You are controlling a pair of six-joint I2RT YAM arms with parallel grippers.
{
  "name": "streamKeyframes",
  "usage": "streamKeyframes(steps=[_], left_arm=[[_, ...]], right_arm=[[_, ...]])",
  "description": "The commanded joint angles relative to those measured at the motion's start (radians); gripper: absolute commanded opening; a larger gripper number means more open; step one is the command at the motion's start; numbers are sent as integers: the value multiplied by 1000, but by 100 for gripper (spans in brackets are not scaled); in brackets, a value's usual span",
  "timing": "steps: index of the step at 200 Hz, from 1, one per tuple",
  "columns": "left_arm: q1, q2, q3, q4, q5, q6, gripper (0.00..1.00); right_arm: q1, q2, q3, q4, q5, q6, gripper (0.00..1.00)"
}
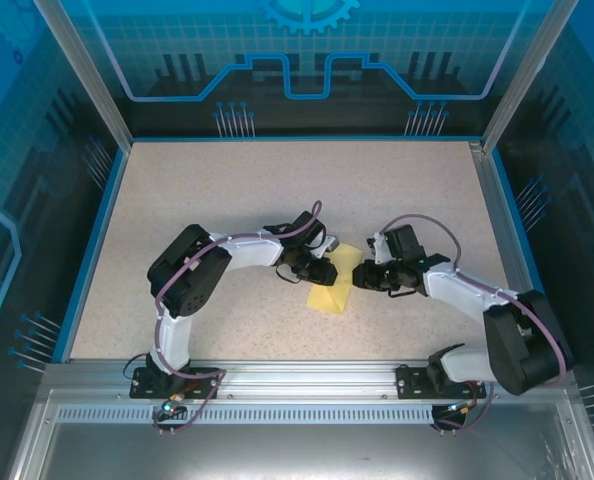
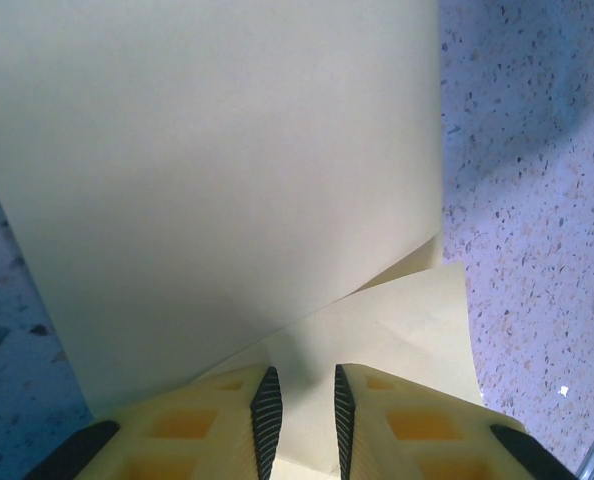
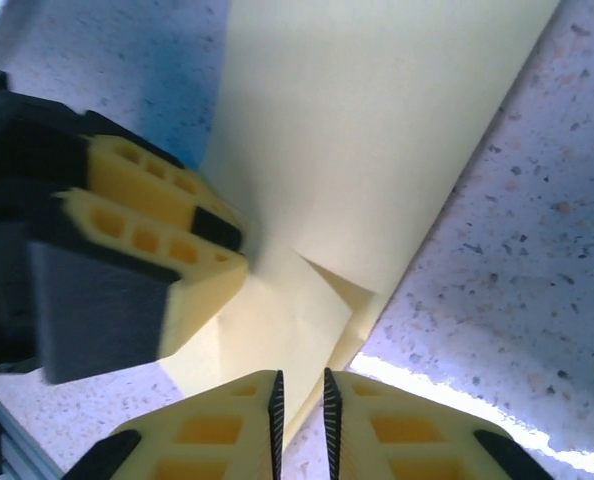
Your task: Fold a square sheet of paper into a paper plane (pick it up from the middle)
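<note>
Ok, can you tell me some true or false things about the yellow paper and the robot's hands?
1. The square sheet of paper is pale yellow. True.
2. It is already a narrow, pointy plane. False: it's a wide sheet, partly folded over.
3. It lies between the left gripper and the right gripper. True.
4. It sits at the far edge of the table. False: it's near the middle, closer to the arms.

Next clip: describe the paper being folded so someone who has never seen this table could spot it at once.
Find the speckled beige table inside the blue-walled enclosure. Near its middle, between the left pincer and right pincer, sits the square sheet of paper. It is the one thin, flat thing there, pale yellow, partly folded over itself.
</note>
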Motion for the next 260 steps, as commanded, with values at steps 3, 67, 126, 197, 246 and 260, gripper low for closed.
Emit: streamKeyframes(steps=[3, 67, 126, 197, 246, 260], left_arm=[[-3, 99, -27, -59, -70, 28, 27], [-2, 104, -29, -54, -56, 25, 27], [0, 110, -24, -56, -52, 29, 27], [2, 115, -17, -66, -44, 34, 27], [4, 123, -15, -67, -44, 37, 27], [6, 124, -15, -67, -44, 38, 27]], right_arm=[[69, -47, 1, 0, -53, 61, 18], [188, 47, -29, 178, -77, 168, 9], [194, 114, -60, 187, -75, 163, 5], [199, 175, -71, 197, -46, 146, 4], [199, 175, -72, 141, -10, 110, 4], [199, 174, -82, 140, -10, 110, 4]])
